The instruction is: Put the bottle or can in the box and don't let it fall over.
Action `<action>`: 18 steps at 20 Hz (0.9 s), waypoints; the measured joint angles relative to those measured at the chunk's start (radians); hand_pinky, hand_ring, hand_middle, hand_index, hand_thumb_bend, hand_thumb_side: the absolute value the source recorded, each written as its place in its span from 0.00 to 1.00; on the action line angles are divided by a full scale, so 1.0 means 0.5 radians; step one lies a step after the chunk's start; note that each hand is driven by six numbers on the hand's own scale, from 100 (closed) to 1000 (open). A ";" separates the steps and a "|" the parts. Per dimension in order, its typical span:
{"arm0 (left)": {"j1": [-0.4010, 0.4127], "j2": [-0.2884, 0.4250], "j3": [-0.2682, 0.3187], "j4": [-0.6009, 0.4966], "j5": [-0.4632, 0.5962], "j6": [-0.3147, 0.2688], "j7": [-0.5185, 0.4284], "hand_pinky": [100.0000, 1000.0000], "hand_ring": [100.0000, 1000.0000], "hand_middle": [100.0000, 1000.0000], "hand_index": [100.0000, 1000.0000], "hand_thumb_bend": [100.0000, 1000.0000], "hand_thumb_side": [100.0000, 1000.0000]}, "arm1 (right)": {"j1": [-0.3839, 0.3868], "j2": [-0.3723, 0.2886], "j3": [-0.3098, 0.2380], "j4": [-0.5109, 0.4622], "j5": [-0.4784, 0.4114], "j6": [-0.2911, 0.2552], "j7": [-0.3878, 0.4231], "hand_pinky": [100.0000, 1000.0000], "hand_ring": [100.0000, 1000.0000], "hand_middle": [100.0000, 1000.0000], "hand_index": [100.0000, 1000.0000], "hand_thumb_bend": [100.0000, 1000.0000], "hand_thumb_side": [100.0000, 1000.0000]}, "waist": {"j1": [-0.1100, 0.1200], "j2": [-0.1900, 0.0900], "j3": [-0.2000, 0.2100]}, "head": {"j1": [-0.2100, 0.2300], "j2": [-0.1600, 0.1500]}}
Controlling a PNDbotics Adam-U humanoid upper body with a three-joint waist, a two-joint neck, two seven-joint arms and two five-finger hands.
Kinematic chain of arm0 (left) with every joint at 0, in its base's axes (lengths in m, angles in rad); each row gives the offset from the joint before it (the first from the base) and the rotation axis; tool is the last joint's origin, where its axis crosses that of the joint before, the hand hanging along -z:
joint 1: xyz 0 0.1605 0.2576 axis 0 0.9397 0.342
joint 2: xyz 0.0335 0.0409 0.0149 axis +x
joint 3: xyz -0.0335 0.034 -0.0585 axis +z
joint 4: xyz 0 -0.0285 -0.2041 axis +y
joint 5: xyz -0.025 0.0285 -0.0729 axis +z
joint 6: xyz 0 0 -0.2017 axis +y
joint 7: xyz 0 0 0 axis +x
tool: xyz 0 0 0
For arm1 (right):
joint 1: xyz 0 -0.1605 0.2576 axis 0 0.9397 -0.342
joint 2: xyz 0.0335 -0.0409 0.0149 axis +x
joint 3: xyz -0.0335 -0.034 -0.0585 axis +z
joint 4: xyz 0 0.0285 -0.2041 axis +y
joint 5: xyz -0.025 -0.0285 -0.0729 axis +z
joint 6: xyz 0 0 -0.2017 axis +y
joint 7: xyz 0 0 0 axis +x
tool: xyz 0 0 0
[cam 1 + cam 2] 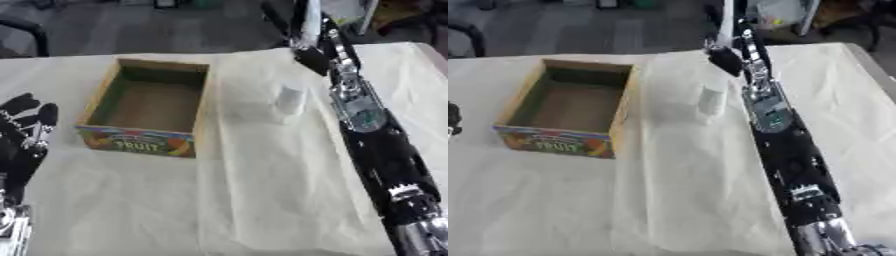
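I see the pale bottle (pixel 290 98) upright, long axis vertical, right of box (pixel 149 107) | right hand (pixel 312 59) just beyond it, fingers unclear | left hand (pixel 26 127) idle, fingers straight

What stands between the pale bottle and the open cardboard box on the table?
Nothing visible does. The bottle stands upright right of the box, with only bare cloth between them. The right hand is just behind the bottle.
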 measured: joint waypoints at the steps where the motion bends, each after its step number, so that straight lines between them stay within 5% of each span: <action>1: 0.000 0.000 0.000 0.000 0.000 0.000 0.000 0.63 0.63 0.69 0.80 0.55 0.58 | 0.000 0.000 0.000 0.002 -0.007 0.003 -0.003 0.86 1.00 0.78 0.90 0.00 0.00 | 0.000 0.000 0.000 | 0.000 0.000; 18: 0.000 0.000 0.000 0.000 0.000 0.000 0.000 0.63 0.63 0.69 0.80 0.54 0.59 | -0.015 0.000 0.000 0.001 -0.098 0.036 -0.055 0.73 0.62 0.32 0.48 0.00 0.00 | 0.000 0.000 0.004 | -0.018 -0.002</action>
